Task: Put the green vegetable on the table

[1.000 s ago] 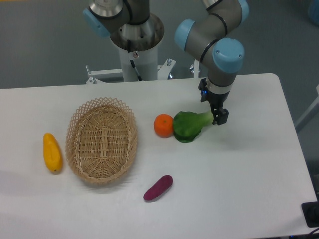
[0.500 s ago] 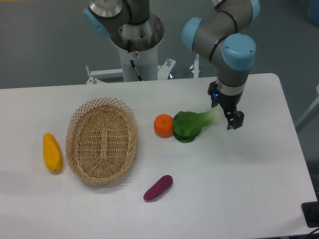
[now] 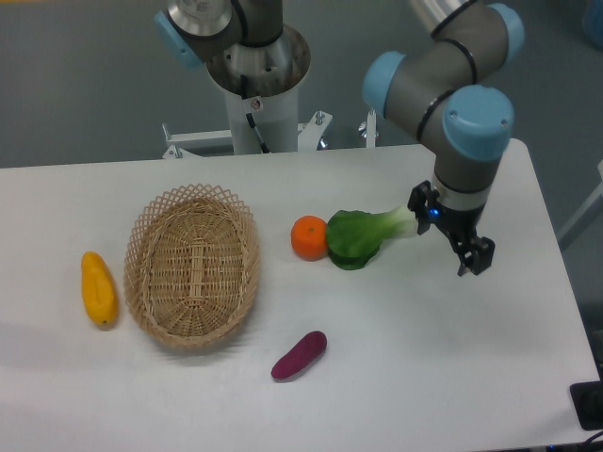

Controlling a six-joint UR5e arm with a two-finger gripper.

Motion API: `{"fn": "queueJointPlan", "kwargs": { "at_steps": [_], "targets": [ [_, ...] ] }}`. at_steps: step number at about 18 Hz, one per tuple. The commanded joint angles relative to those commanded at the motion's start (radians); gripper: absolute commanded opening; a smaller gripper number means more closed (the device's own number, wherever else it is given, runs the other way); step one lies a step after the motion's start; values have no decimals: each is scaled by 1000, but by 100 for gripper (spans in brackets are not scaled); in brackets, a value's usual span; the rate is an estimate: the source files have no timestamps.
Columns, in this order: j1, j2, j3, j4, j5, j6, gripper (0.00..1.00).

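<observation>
The green vegetable lies on the white table, dark leaves to the left touching an orange, pale stalk pointing right. My gripper hangs to the right of the stalk tip, a short way clear of it. Its black fingers point down and hold nothing. They stand open.
An oval wicker basket sits left of centre. A yellow fruit lies at the far left. A purple eggplant-like piece lies near the front. The robot's base stands behind the table.
My gripper has let go of the vegetable's stalk and moved right and toward the front. The vegetable stays on the table beside the orange.
</observation>
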Motion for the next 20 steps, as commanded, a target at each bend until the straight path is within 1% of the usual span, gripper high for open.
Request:
{"fn": "queueJointPlan", "kwargs": {
  "at_steps": [4, 6, 11, 13, 15, 20],
  "targets": [
    [-2, -32, 48, -2, -5, -40, 100],
    [-2, -60, 83, -3, -8, -77, 100],
    [-8, -123, 190, -55, -21, -152, 100],
    [-8, -146, 225, -64, -21, -167, 100],
    [-8, -157, 241, -64, -21, -175, 100],
    [-15, -158, 241, -64, -20, -175, 100]
  ]
}}
